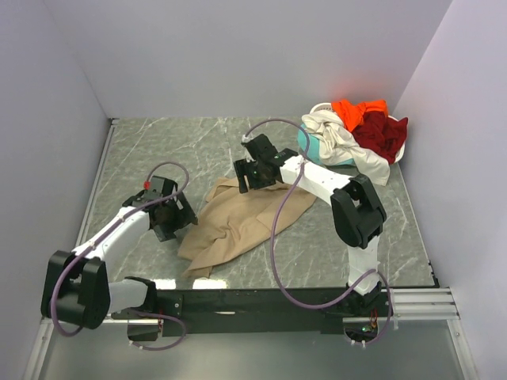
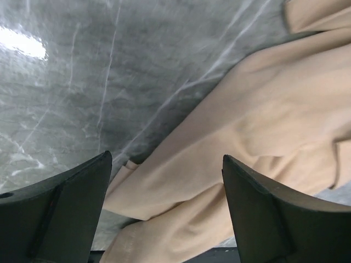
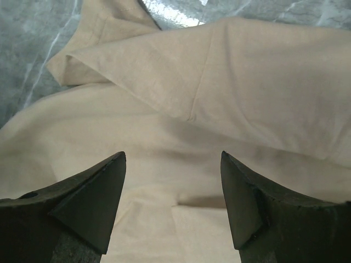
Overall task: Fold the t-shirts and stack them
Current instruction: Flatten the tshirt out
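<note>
Grey-veined marble table (image 1: 158, 150), pale walls (image 1: 238, 55); left fingers (image 2: 66, 208) and right fingers (image 3: 88, 203) apart over tan t-shirt (image 1: 238, 222)

Bare surface (image 1: 174, 142) far left and near right; blocked in the middle by tan t-shirt (image 1: 242, 222), far right by heaped t-shirts (image 1: 360, 134).

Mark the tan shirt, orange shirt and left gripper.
tan shirt (image 1: 238, 226), top view, middle of its crumpled body.
orange shirt (image 1: 356, 109), top view, top of the far-right pile.
left gripper (image 2: 166, 160), left wrist view, midway between its open fingertips.

Left fingers (image 2: 71, 203) spread apart, right fingers (image 3: 82, 203) likewise
</note>
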Controlling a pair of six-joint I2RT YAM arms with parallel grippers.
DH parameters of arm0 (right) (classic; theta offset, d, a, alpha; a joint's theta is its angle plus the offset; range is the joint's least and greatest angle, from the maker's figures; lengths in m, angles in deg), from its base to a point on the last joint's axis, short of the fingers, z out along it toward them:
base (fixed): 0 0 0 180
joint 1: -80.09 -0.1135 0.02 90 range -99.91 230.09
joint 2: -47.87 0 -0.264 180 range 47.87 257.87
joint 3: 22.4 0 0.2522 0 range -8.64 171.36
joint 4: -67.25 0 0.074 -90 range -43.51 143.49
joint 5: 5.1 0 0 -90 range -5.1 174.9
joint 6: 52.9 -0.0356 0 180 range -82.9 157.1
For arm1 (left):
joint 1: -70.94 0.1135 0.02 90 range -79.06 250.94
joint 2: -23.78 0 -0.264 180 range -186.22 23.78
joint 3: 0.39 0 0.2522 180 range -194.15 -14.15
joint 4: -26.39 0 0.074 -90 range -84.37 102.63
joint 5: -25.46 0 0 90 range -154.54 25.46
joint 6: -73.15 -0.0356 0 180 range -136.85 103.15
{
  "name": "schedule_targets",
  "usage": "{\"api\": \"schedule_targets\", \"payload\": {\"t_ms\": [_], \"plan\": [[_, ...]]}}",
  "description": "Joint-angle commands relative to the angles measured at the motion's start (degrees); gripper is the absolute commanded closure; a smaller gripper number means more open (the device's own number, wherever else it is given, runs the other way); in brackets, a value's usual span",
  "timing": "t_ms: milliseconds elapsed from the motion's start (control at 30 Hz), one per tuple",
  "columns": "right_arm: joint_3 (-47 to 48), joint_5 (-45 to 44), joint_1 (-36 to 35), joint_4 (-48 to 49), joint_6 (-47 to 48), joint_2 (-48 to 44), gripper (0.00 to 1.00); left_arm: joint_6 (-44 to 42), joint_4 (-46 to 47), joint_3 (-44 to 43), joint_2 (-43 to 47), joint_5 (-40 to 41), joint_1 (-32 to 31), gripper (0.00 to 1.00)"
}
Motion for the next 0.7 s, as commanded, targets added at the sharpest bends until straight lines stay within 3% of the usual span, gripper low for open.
{"api": "schedule_targets", "payload": {"t_ms": [0,133,300,400,433,467,500,533,567,633,667], "plan": [[1.5,-2.8,0.0,1.4,0.3,0.9,0.24,0.8,-0.9,-0.8,-2.0,0.2,-0.9,0.12],[3.6,-3.3,0.0,1.8,1.2,4.3,0.24,-0.1,-0.7,-1.7,-4.9,0.7,-0.9,0.15],[6.9,-3.2,0.1,1.6,2.2,7.3,0.28,-0.4,1.9,-1.5,-7.5,-1.9,-0.9,0.26],[8.7,-2.3,0.6,1.0,2.6,8.8,0.42,0.1,4.4,-0.9,-9.1,-4.3,-0.9,0.43],[9.1,-1.9,0.8,0.8,2.6,9.5,0.52,0.1,5.1,-0.7,-9.5,-4.6,-0.9,0.49],[9.5,-1.2,1.1,0.5,2.5,9.6,0.58,0.2,5.8,-0.6,-10.1,-5.0,-0.9,0.62],[9.6,0.0,1.8,0.4,2.2,9.8,0.66,0.1,7.1,-0.6,-11.3,-5.8,-0.9,0.69],[9.6,0.7,2.1,0.4,2.0,9.8,0.87,-0.2,7.7,-0.8,-11.9,-6.2,-0.9,0.81],[9.6,1.1,2.6,0.3,1.6,9.7,0.99,-0.4,7.9,-2.0,-12.5,-6.4,-0.9,0.87],[9.4,1.9,3.9,-0.2,0.8,8.8,1.0,-0.7,7.6,-3.7,-13.9,-5.4,-0.9,0.99],[9.2,2.0,4.5,-0.3,0.7,8.2,1.0,-1.1,7.4,-5.7,-14.2,-5.2,-0.9,1.0]]}}
